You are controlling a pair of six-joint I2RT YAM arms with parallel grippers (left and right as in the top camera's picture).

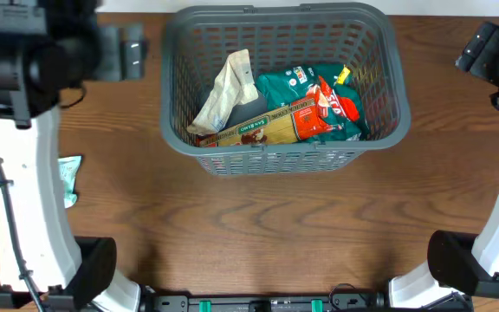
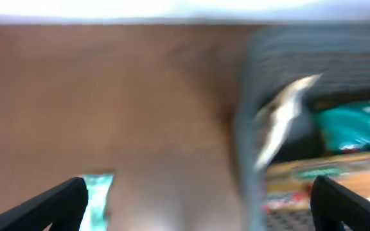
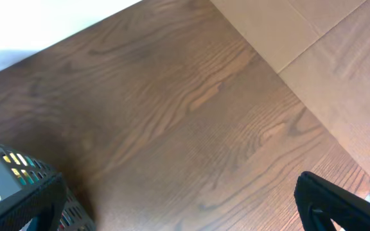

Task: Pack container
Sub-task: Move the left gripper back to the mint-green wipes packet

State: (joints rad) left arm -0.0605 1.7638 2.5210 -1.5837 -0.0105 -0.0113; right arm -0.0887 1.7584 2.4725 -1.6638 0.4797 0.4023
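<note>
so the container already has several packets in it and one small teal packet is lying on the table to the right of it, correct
Not quite. The small teal packet lies on the table to the left of the container, beside the left arm, not to the right. The overhead view shows it. The container does already hold several packets.

Basket [image 1: 275, 12] far centre on table [image 1: 258, 225], packets [image 1: 310, 108] piled inside. One loose packet [image 1: 68, 179] on table, left of basket, nearer.
</note>
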